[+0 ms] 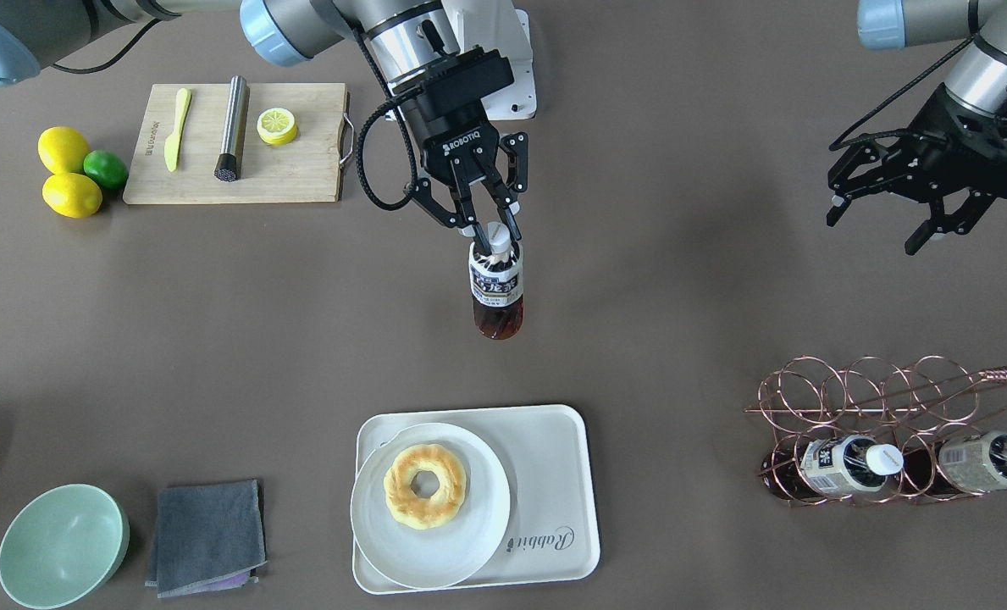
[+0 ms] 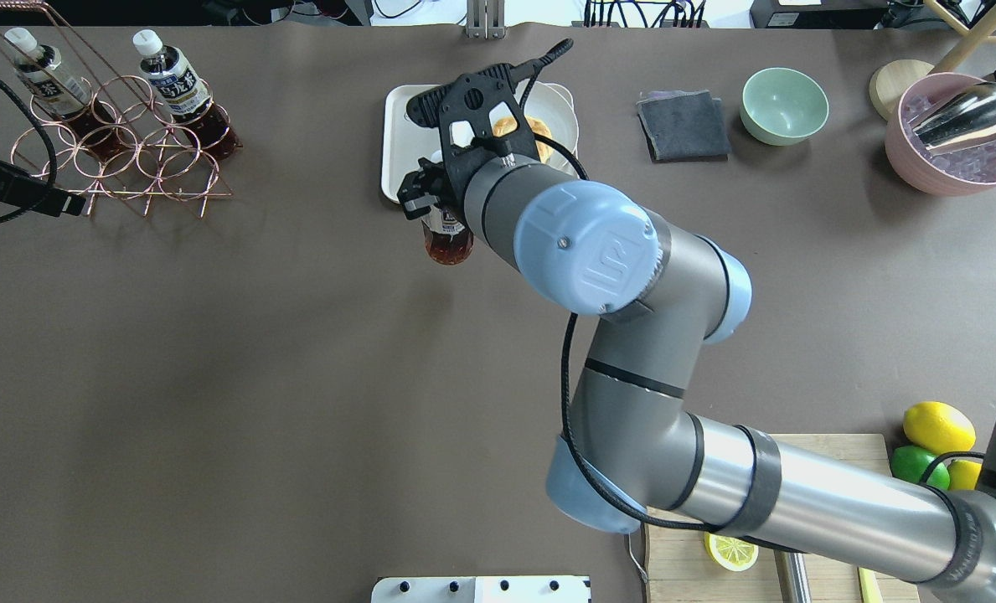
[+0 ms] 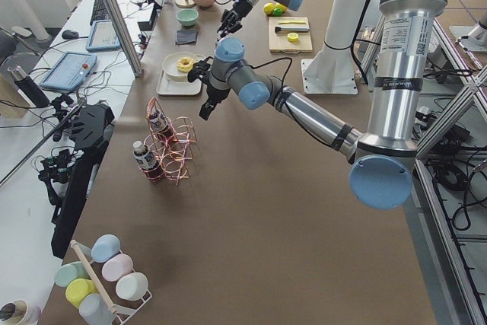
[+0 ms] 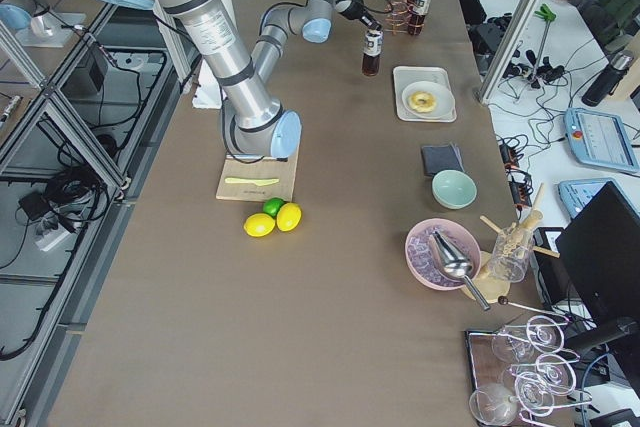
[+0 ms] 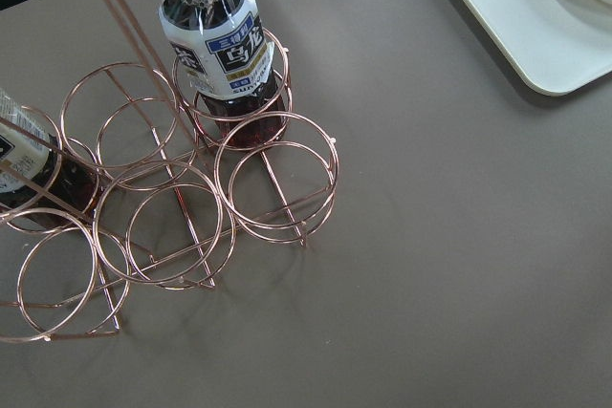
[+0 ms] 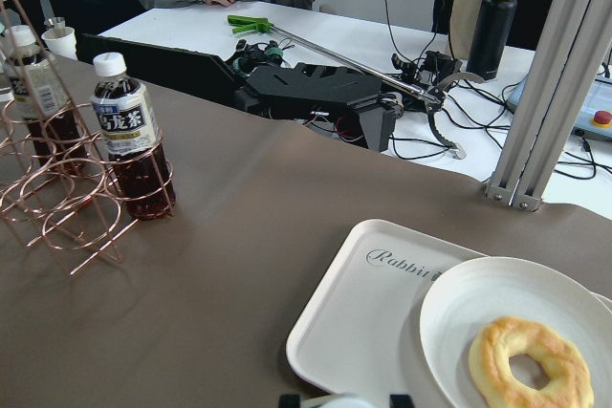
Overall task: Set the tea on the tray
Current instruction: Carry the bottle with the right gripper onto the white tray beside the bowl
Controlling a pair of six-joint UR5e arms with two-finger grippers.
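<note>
My right gripper (image 1: 493, 235) is shut on the white cap of a tea bottle (image 1: 496, 288) of dark brown liquid with a blue-and-white label. It holds the bottle upright over the table, short of the tray on the robot's side; the bottle also shows in the overhead view (image 2: 447, 243). The cream-white tray (image 1: 554, 457), marked "Rabbit", carries a round white plate (image 1: 435, 551) with a ring pastry (image 1: 424, 485) on one half; its other half is bare. My left gripper (image 1: 871, 235) is open and empty, above the table near the wire rack.
A copper wire rack (image 1: 876, 415) holds two more tea bottles (image 1: 842, 464) (image 1: 977, 462). A wooden cutting board (image 1: 236, 178) holds a knife, a metal rod and a lemon slice, with lemons (image 1: 63, 148) and a lime beside it. A green bowl (image 1: 63, 546) and a grey cloth (image 1: 207, 534) lie beside the tray.
</note>
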